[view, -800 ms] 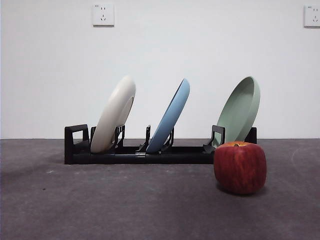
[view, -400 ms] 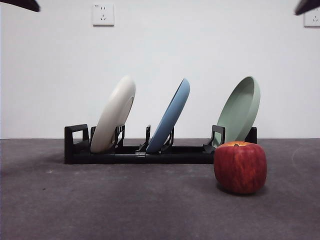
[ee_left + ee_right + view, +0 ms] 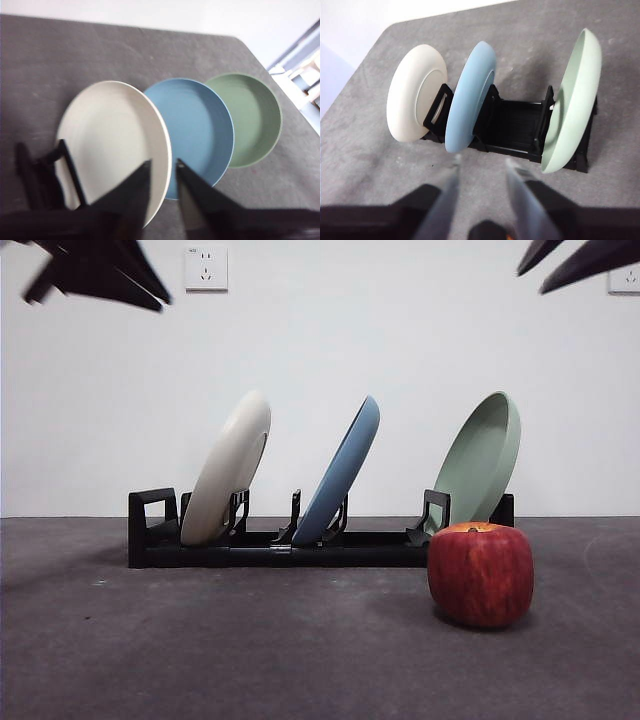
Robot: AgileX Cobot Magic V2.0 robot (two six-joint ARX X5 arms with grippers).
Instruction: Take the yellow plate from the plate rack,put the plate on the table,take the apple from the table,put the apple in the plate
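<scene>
Yellow plate (image 3: 228, 470) (reads cream/off-white here) sits in the end slot of the plate rack (image 3: 290, 545), next to the rack's squarish loop, leaning on its upright holder so the rim stands up free and is there to be pinched from above. Light blue plate (image 3: 342, 472) is in the middle slot and pale green plate (image 3: 482, 458) in the far-end slot, both leaning the same way, none of the three touching another. Apple (image 3: 480, 574) rests on the table (image 3: 250, 650) in front of the rack at the green-plate end, close to it but apart as far as the front view lets me judge; open table lies in front of the rack, likely where the plate will be set down. Left gripper (image 3: 161, 172) hangs above the rack, holding nothing, jaws a narrow gap apart; in its wrist view the tips line up with the yellow plate's rim on the side toward the blue plate, no contact. Right gripper (image 3: 481, 167) is also up in the air and empty, jaws moderately apart, looking down at the rack; the red-orange bit at that view's lower edge may be the apple, too little shows to be sure. Front view shows only dark tips at both top corners. Judgement: first step, nothing grasped yet; left arm looks the one set for the plate.
</scene>
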